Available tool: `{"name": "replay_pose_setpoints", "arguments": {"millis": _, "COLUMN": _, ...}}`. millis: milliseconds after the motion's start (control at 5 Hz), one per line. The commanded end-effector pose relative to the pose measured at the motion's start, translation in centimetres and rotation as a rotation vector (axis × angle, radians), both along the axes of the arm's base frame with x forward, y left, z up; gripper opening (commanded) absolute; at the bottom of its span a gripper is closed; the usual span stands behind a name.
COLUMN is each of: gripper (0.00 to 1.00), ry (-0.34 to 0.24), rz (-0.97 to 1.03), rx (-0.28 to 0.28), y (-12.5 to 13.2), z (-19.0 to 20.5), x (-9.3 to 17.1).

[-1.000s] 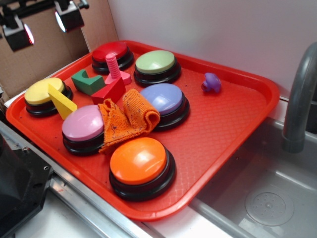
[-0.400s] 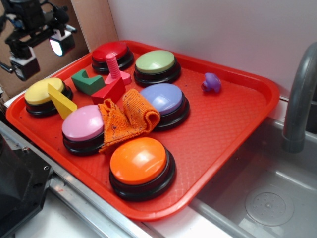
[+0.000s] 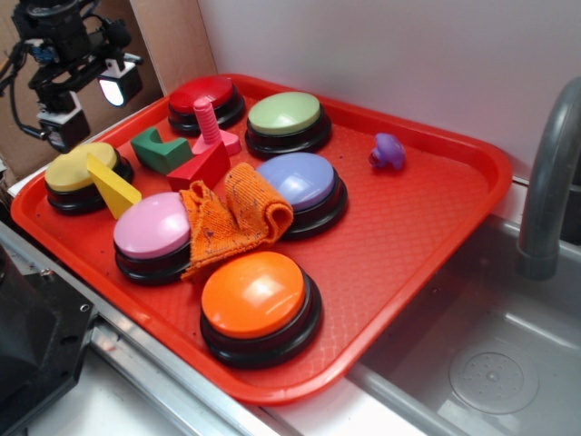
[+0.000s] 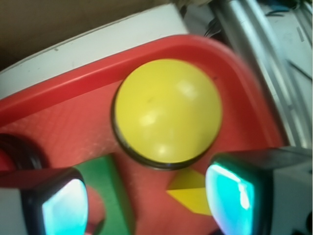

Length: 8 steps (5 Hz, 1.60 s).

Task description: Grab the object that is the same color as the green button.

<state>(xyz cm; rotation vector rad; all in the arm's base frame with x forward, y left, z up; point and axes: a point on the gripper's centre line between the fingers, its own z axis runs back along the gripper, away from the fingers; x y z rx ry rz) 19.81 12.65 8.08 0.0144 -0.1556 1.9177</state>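
Note:
The small dark green block with a U-shaped notch lies on the red tray between the yellow and red buttons; in the wrist view the green block sits low left, by my left finger. The green button with its pale green dome stands at the tray's back. My gripper hangs open and empty in the air above the tray's far-left corner, up and to the left of the block; in the wrist view my gripper has its fingers wide apart.
A yellow button with a yellow block against it is below the gripper. A red wedge, pink screw, red button, purple, pink and orange buttons, an orange cloth, a purple toy. Sink and faucet at right.
The gripper has come down and slightly right from the top-left corner toward the tray's left end. It stays open. Nothing on the tray has moved.

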Motion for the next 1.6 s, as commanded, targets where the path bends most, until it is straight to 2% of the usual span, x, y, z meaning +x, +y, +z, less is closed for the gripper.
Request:
{"name": "replay_pose_setpoints", "arguments": {"millis": 0, "gripper": 1.0, "ry": -0.049, "rz": -0.028, "rx": 0.0, "y": -0.1, "z": 0.0, "x": 0.8}}
{"name": "replay_pose_setpoints", "arguments": {"millis": 200, "gripper": 1.0, "ry": -0.075, "rz": -0.083, "rx": -0.011, "y": -0.9, "z": -0.6, "x": 1.7}}
{"name": "replay_pose_setpoints", "arguments": {"millis": 400, "gripper": 1.0, "ry": -0.128, "rz": -0.134, "rx": -0.03, "y": -1.8, "z": -1.2, "x": 2.4}}
{"name": "replay_pose_setpoints", "arguments": {"millis": 600, "gripper": 1.0, "ry": -0.146, "rz": -0.158, "rx": -0.02, "y": -1.8, "z": -2.2, "x": 2.5}}
{"name": "replay_pose_setpoints", "arguments": {"millis": 1000, "gripper": 1.0, "ry": -0.117, "rz": -0.153, "rx": -0.034, "y": -1.1, "z": -3.8, "x": 1.8}}
{"name": "replay_pose_setpoints", "arguments": {"millis": 1200, "gripper": 1.0, "ry": -0.135, "rz": -0.183, "rx": -0.041, "y": -1.2, "z": -4.5, "x": 2.2}}
{"name": "replay_pose_setpoints", "arguments": {"millis": 1400, "gripper": 0.6, "ry": -0.137, "rz": -0.223, "rx": -0.059, "y": -1.4, "z": -5.0, "x": 2.6}}
